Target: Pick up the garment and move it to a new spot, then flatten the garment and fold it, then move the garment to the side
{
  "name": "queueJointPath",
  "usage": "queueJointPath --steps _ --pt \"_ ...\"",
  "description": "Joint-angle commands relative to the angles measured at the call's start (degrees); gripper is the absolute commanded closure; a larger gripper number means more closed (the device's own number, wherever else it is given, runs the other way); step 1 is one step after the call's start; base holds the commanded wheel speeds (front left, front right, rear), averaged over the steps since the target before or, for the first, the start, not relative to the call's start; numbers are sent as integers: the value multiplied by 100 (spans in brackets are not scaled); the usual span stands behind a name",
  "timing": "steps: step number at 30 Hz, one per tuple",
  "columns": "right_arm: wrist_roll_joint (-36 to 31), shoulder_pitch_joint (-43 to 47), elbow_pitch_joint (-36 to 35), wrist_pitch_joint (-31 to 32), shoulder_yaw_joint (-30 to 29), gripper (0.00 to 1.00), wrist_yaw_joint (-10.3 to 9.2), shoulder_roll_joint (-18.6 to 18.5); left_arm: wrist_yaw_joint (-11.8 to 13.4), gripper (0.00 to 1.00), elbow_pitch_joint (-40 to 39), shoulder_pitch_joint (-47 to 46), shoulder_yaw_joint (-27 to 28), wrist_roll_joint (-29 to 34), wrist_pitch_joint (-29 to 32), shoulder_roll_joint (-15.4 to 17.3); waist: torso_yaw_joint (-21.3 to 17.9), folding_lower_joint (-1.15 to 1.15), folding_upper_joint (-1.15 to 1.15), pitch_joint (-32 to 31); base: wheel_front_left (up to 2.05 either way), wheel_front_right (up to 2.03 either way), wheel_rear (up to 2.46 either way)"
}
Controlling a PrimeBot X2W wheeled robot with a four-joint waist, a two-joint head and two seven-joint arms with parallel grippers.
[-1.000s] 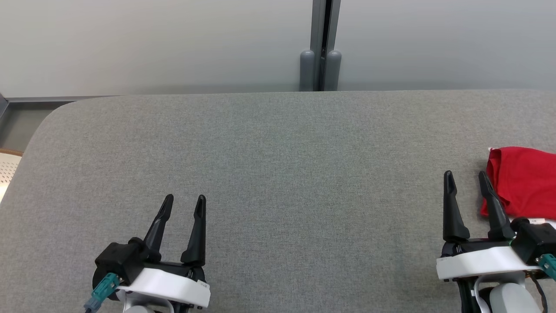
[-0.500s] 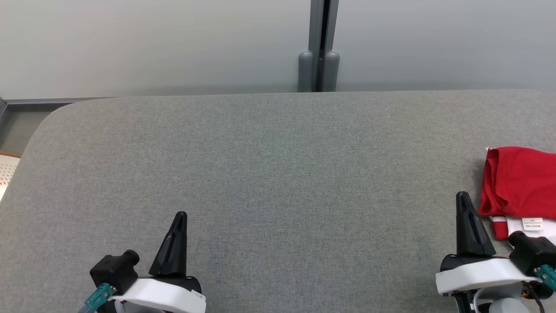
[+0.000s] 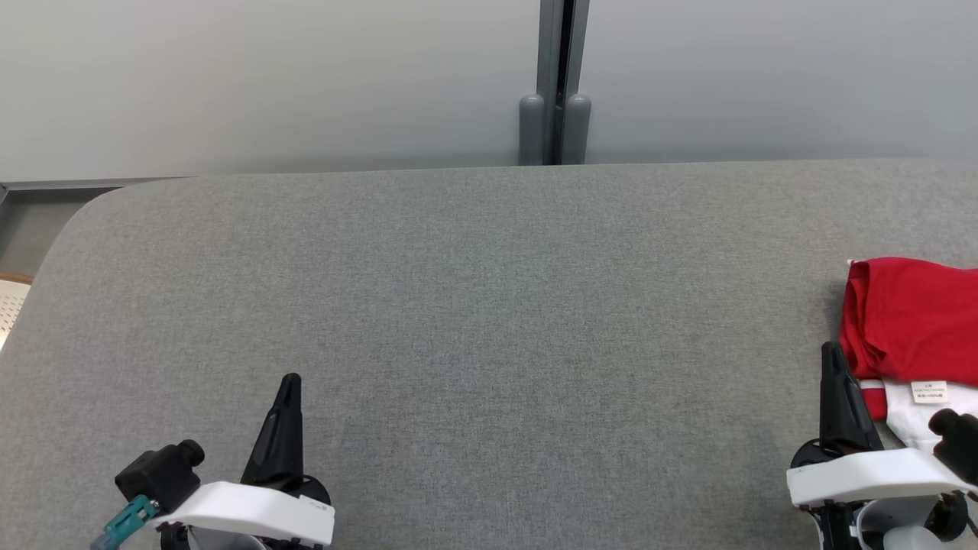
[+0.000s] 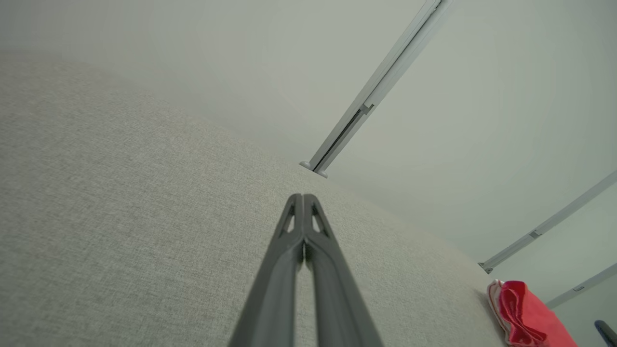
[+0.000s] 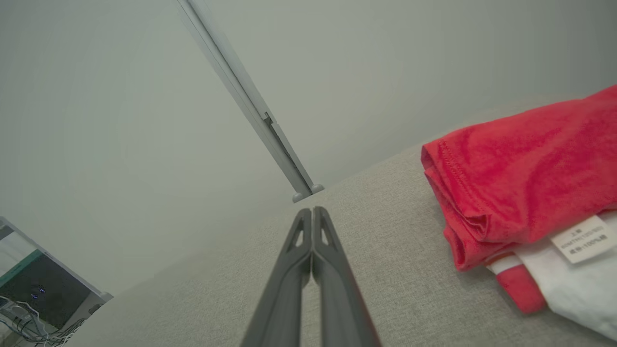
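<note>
Both left tool (image 4: 303, 197) and right tool (image 5: 312, 210) pinched empty; garment (image 5: 520, 168) label (image 5: 585, 238) faces right wrist

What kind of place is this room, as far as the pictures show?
Probably a robot test room or lab, not a home: a large table covered in grey fabric, plain pale wall panels joined by a metal post, and dark equipment with loose cables.

The table (image 3: 489, 305) is showing a grey woven cloth cover, matt and coarse-grained. The garment (image 5: 520, 173) is looking like soft red knit cloth, with a white cloth part and a smooth label (image 5: 581, 238). The fingers (image 4: 284, 274) are showing matt dark plastic; the wall (image 3: 267, 76) is looking smooth and matt.
</note>
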Motion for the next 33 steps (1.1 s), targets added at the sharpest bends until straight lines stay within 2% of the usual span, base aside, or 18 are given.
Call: queueJointPath --steps 1,20,33 --pt "240 -102 -108 57 -26 100 0 -24 -35 100 -71 -179 63 -212 47 50 -5 0 0 -4 0 0 0" --pt "1802 -114 -119 475 -171 100 0 -31 -81 100 -59 -256 322 -1616 420 104 -72 0 0 -56 0 0 0" --pt "2642 -121 -123 706 -250 100 0 -35 -103 100 -49 -293 478 -2356 636 117 -115 0 0 -89 0 0 0"
